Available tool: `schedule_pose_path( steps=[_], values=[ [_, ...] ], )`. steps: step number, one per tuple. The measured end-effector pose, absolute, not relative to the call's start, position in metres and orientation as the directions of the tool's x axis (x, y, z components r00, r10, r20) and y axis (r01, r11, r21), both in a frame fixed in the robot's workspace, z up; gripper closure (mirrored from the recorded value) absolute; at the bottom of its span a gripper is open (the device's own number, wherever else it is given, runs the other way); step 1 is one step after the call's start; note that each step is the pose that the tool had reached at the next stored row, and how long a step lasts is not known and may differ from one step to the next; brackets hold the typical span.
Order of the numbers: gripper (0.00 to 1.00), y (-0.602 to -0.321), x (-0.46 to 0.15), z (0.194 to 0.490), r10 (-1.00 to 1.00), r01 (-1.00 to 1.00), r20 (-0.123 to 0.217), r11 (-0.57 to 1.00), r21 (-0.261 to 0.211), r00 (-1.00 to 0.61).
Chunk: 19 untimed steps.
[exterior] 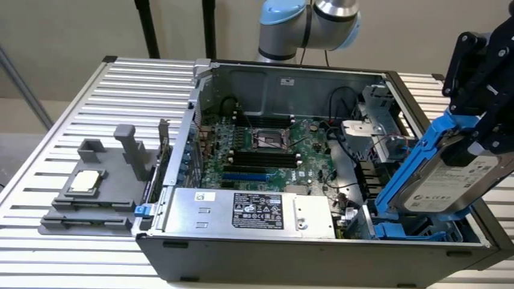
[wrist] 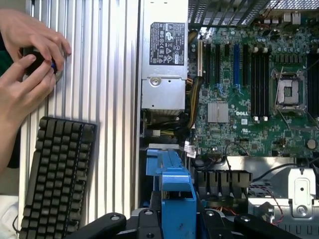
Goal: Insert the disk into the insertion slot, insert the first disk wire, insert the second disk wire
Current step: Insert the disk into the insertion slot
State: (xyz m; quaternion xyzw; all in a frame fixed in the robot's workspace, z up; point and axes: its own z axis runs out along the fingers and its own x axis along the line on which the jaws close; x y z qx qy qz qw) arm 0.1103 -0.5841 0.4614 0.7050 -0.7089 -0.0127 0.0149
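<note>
While clamped in the hand (exterior: 478, 142), the disk (exterior: 446, 180), tilted, apparently just above the insertion slot (exterior: 410, 231).

Top of disk (exterior: 440, 186) hidden under claw (exterior: 475, 144), disk print unreadable, claw cut by frame edge, hands (wrist: 22, 92) cropped

The silver-grey rectangular metal disk (exterior: 470, 165) shows a dull satin sheen around a matt white paper label (exterior: 437, 191). Its bright blue plastic carrier frame (exterior: 405, 174) is smooth and semi-glossy. At 8 o'clock from it, the silver sheet-metal power-supply box (exterior: 201, 211) looks bare and faintly reflective. The silver ribbed metal table top (exterior: 136, 78) is satin; the black plastic keyboard (wrist: 57, 174) and the grey plastic fixture (exterior: 88, 205) are matt.
</note>
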Motion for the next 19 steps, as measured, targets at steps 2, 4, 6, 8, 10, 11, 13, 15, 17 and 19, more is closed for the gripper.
schedule_pose_path(
  steps=[2,4,6,8,10,11,13,15,17,19],
  values=[
    [0.68,-0.5831,0.1102,0.4594,-1.000,-0.999,0.003,0.005,0.039,-0.005],
    [0.68,-0.5826,0.1102,0.4577,-1.000,-0.999,0.003,0.004,0.039,-0.003],
    [0.68,-0.5824,0.1102,0.4566,-1.000,-0.999,0.003,0.003,0.039,-0.003],
    [0.68,-0.5823,0.1105,0.4557,-1.000,-0.999,0.003,0.003,0.039,-0.003],
    [0.68,-0.5823,0.1111,0.4549,-1.000,-0.999,0.003,0.003,0.040,-0.002],
    [0.68,-0.5823,0.1113,0.4545,-1.000,-0.999,0.002,0.003,0.040,-0.002],
    [0.68,-0.5823,0.1121,0.4538,-1.000,-0.999,-0.001,0.002,0.042,-0.002],
    [0.68,-0.5823,0.1127,0.4531,-1.000,-0.999,-0.004,0.002,0.043,-0.002],
    [0.68,-0.5823,0.1131,0.4526,-1.000,-0.999,-0.006,0.002,0.044,-0.003],
    [0.68,-0.5823,0.1138,0.4520,-1.000,-0.999,-0.007,0.002,0.044,-0.002]
  ],
)
